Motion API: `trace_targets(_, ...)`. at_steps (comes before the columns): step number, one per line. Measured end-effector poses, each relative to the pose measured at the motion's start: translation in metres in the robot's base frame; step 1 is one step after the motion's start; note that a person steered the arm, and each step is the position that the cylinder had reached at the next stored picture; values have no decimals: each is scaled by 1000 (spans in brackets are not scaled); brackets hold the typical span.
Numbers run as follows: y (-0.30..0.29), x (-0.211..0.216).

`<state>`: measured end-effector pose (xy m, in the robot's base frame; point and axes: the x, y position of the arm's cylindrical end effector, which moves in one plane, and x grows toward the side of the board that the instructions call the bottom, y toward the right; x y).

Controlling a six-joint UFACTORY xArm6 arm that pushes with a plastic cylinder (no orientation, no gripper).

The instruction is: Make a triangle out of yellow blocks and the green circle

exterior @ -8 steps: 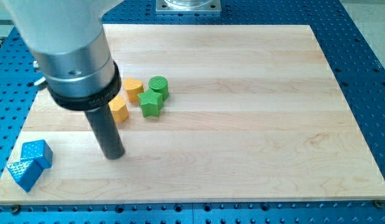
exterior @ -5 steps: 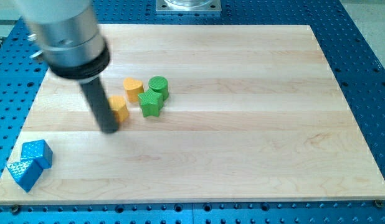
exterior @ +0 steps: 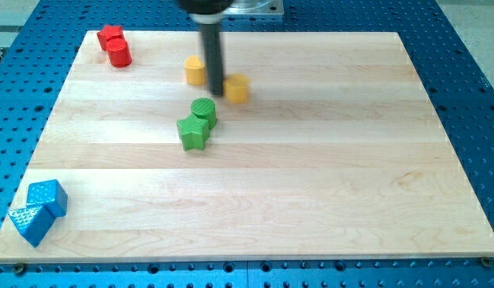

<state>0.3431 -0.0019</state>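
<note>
Yellow blocks flank my tip: one just left, one touching right. Nearer sits the green circle, against a green star. No jaws exist here.

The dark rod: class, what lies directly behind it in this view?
My tip sits between two yellow blocks. Behind the rod only a strip of wooden board is hidden; nothing else can be made out there.

Two yellow blocks, two green blocks (one a circle, one star-like), two red blocks and two blue blocks at opposite left corners.
</note>
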Motion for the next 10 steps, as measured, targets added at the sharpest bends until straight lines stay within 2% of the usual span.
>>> trace_targets(1,5,-1)
trace_targets(3,-33,-1)
trace_targets(5,-98,-16)
trace_targets(6,-45,-32)
trace_targets(7,41,-36)
trace_targets(9,-50,-36)
trace_targets(10,-51,-48)
